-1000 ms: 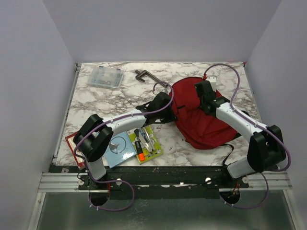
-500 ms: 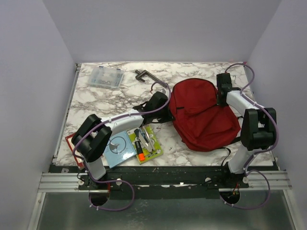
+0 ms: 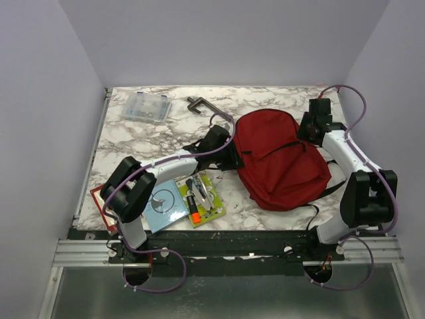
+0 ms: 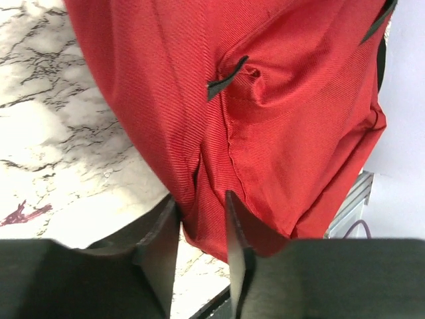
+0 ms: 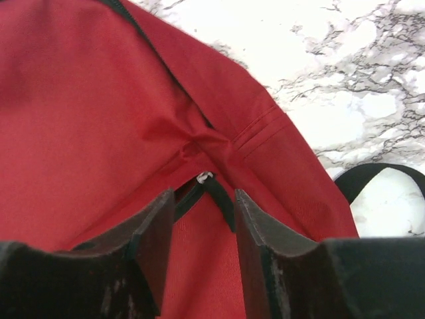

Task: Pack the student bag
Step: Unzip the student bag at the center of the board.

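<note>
Top view: student bag (image 3: 282,159) lies flatter on the table's (image 3: 133,143) right half than a second ago. The right gripper (image 3: 308,127) has swung to its far-right corner; the left gripper (image 3: 234,156) is at its left edge.
Left wrist: gripper (image 4: 201,199) slightly parted, red fabric (image 4: 279,119) loose between.
Right wrist: gripper (image 5: 202,196) parted, straddling the zip pull (image 5: 204,177).

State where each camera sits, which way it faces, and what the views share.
Top: above and behind, looking down at the table; left arm and right arm show.
Left wrist: on left arm, facing the backpack's side; own fingers at bottom.
Right wrist: on right arm, facing the backpack's zipper; own fingers at bottom.
Shared: all see backpack and table.
</note>
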You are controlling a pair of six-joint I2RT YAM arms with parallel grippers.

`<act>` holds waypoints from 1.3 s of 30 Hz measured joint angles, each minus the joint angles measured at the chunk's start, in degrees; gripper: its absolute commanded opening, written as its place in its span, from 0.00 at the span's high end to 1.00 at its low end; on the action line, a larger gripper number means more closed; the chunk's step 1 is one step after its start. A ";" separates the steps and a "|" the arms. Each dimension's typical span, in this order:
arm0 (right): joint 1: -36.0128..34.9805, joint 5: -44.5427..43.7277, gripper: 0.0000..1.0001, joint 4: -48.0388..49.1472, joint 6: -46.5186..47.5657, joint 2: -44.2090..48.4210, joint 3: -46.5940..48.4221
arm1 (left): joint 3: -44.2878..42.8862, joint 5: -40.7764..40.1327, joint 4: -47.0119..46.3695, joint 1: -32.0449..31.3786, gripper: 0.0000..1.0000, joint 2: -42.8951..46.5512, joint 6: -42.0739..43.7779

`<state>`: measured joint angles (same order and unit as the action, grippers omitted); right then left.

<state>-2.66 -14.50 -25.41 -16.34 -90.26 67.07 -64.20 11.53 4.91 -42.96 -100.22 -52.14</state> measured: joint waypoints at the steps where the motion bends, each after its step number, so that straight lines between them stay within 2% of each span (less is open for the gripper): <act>1: 0.00 0.90 0.47 -0.39 -0.90 0.70 -0.11 | 0.04 0.31 -0.31 -0.02 0.57 0.00 -0.02; 6: 0.00 8.37 0.40 -1.03 -5.44 6.12 -4.79 | 1.16 1.55 -2.32 -0.35 0.36 0.42 0.00; 9: 0.00 12.98 0.28 -1.18 -9.40 9.18 -8.28 | 2.62 1.70 -2.60 -1.11 0.22 1.77 -0.07; 10: 0.00 14.08 0.19 -1.11 -10.73 9.73 -9.20 | 3.43 1.88 -2.73 -1.44 0.19 2.67 -0.04; 12: 0.00 15.32 0.12 -1.03 -13.05 10.25 -10.80 | 5.22 2.47 -2.84 -1.86 0.16 4.90 -0.33; 17: -0.02 15.89 0.12 0.02 -16.39 12.15 -14.62 | 10.58 4.72 -3.04 -2.16 0.08 15.04 -0.31; 21: -0.24 15.87 0.13 1.77 -17.73 13.05 -16.09 | 12.20 7.26 -2.21 -2.14 0.07 23.69 1.57; 25: -1.09 15.28 0.14 2.93 -18.38 12.98 -16.20 | 9.79 9.70 1.16 -2.16 0.06 29.24 5.11; 31: -2.67 12.15 0.17 4.83 -18.97 11.04 -16.20 | 4.70 8.48 8.46 -2.16 0.06 33.75 12.90; 34: -3.02 10.08 0.22 5.27 -18.62 9.07 -16.15 | 4.44 8.00 10.08 -2.16 0.06 34.12 14.99; 36: -3.02 9.11 0.34 5.68 -18.12 7.50 -16.15 | 4.76 7.80 10.91 -2.23 0.06 34.12 15.67; 39: -3.02 8.00 0.58 6.34 -16.83 5.49 -16.13 | 5.81 7.45 11.26 -2.32 0.06 34.10 16.26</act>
<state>-5.67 -6.50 -19.07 -33.17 -84.77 50.94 -58.39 18.98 16.16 -45.28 -66.13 -35.88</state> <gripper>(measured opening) 0.618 0.939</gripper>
